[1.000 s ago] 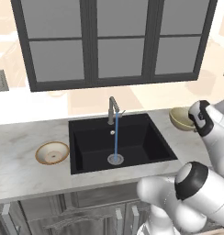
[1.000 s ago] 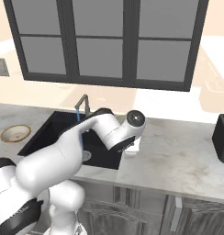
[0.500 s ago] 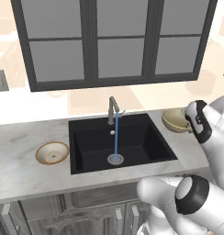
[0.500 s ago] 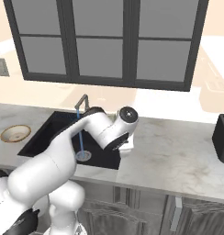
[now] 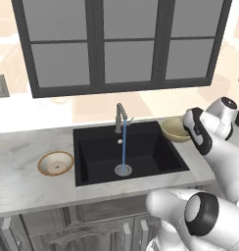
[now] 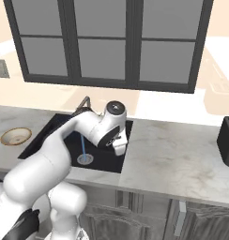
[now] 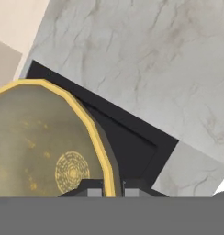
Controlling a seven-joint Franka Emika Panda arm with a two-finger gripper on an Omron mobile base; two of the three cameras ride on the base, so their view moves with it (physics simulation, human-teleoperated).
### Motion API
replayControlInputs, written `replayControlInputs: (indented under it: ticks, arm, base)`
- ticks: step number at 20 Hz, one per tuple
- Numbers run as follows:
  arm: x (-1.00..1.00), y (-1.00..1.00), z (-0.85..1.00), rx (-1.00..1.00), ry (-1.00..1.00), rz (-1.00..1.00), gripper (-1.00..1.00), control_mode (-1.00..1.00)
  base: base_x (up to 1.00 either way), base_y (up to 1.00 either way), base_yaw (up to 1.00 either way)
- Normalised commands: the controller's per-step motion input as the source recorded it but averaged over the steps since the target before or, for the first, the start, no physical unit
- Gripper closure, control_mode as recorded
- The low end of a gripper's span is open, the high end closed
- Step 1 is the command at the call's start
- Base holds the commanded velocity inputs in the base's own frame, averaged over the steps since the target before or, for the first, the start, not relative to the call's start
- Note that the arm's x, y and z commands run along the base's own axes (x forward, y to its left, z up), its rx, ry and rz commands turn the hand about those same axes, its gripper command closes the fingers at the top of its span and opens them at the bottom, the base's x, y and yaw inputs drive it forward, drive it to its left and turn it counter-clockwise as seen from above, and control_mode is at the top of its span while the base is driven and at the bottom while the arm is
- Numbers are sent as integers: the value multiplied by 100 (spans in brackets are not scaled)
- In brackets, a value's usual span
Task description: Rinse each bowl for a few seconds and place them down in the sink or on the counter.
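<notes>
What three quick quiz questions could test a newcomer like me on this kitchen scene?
1. True or false: water runs from the grey metal faucet into the matte black sink.
2. What does the tool grip? A) shallow tan-rimmed bowl B) deep olive-yellow bowl C) nothing
3. The shallow tan-rimmed bowl rests on the marbled counter, to the ____ of the sink in the left base view.

Key: 1 true; 2 B; 3 left

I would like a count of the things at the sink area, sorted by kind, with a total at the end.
Bowls: 2 (olive-yellow bowl, held by the fingers; tan-rimmed bowl on the counter)
Sinks: 1 (black sink)
Faucets: 1 (faucet, water running)
Total: 4
</notes>
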Motion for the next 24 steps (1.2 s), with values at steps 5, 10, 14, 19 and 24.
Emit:
replayControlInputs:
  ticks: [5, 10, 14, 19, 24]
  arm:
    - [12, 33, 0, -11, 8, 9, 100, -100]
    - [9, 33, 0, -7, 8, 9, 100, -100]
    - [3, 25, -1, -3, 8, 10, 100, -100]
    - [0, 18, -1, -1, 3, 10, 100, -100]
    - [0, 20, 0, 0, 0, 10, 100, -100]
  base:
    - [0, 0, 0]
    - [0, 0, 0]
    - [0, 0, 0]
    - [0, 0, 0]
    - [0, 0, 0]
